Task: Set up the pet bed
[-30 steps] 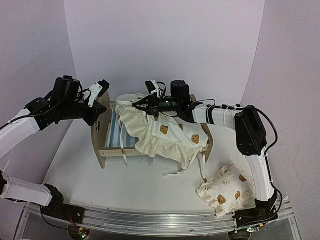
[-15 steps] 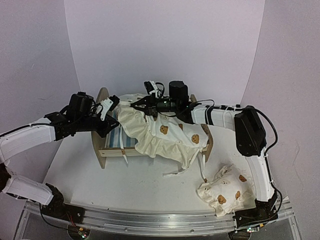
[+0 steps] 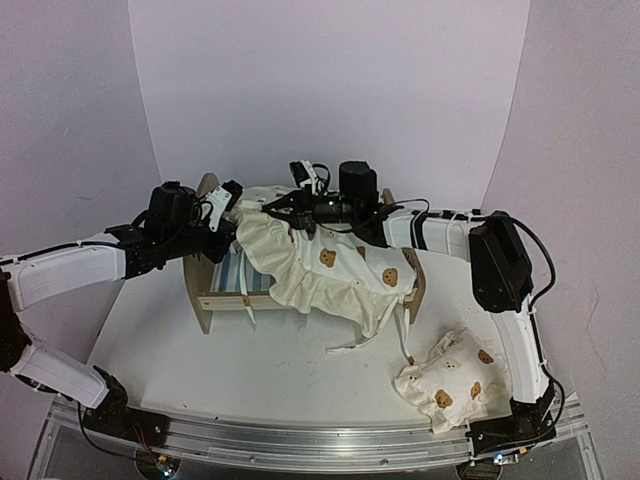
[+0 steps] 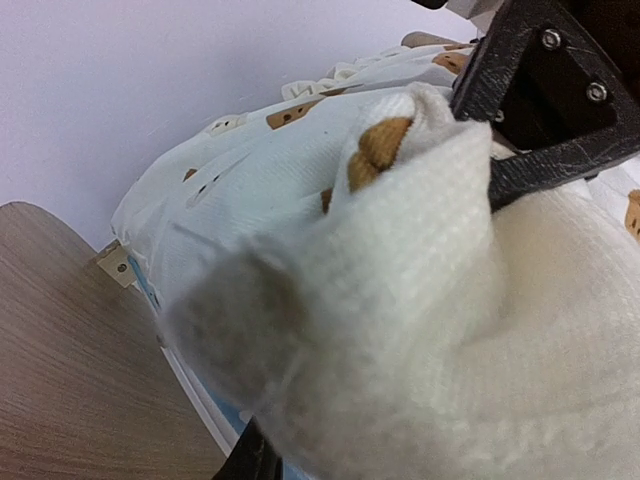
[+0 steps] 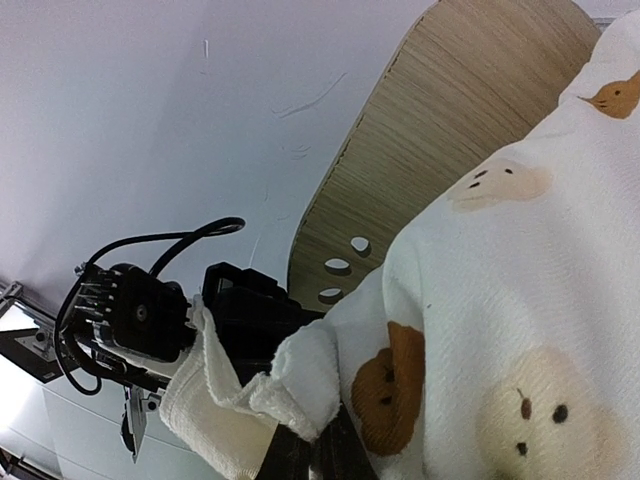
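Observation:
The pet bed stands mid-table, its rounded headboard at the left and its striped base partly showing. The large bear-print cushion lies bunched over it and hangs over the front right. My right gripper is shut on the cushion's upper left corner, as the right wrist view shows. My left gripper is open at the headboard, with that same cushion corner filling the space between its jaws. Only one of its fingertips shows. The headboard's paw cutout shows in the right wrist view.
The small bear-print pillow lies at the front right near the right arm's base. Loose cushion ties trail onto the table in front of the bed. A white backdrop curves behind the bed.
My left arm has swung right, from beside the headboard to the cushion's held corner. My right gripper has stayed in place, still holding the cushion.

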Available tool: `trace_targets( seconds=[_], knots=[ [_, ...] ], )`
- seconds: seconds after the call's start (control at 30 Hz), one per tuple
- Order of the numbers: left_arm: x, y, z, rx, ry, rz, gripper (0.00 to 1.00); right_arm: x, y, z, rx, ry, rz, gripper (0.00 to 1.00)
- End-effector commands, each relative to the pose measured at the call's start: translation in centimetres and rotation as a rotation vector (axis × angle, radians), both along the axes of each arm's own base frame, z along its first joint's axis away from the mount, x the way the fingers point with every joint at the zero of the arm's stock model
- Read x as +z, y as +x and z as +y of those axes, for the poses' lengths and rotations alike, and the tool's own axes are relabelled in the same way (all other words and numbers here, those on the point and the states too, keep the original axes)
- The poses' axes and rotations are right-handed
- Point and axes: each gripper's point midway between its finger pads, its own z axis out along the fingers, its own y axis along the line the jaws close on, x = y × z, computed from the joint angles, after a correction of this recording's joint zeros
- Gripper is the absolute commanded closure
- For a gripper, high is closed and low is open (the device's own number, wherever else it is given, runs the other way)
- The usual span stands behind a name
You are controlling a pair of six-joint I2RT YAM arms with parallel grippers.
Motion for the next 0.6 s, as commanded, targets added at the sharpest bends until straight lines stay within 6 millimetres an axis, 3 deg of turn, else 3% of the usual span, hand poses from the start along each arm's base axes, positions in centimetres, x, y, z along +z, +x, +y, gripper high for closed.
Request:
trace_targets(
  seconds=[0.0, 0.23, 0.4, 0.47, 0.57],
  knots=[
    [1.9, 2.0, 0.5, 0.080, -0.033, -0.040, 0.79, 4.5, 0.5, -0.5, -0.018, 0.086, -0.095, 1.00],
    [2.3, 0.7, 0.0, 0.016, -0.031, -0.019, 0.72, 4.7, 0.5, -0.4, -0.010, 0.092, -0.103, 1.00],
    [0.3, 1.4, 0.7, 0.038, 0.049, -0.009, 0.66, 5.0, 0.4, -0.4, -0.007, 0.097, -0.111, 1.00],
    [-0.4, 2.0, 0.3, 0.032, 0.055, -0.007, 0.68, 5.1, 0.4, -0.4, -0.008, 0.098, -0.109, 1.00],
    [0.1, 3.1, 0.7, 0.079, 0.057, -0.037, 0.82, 5.1, 0.3, -0.4, -0.006, 0.099, -0.109, 1.00]
  ],
)
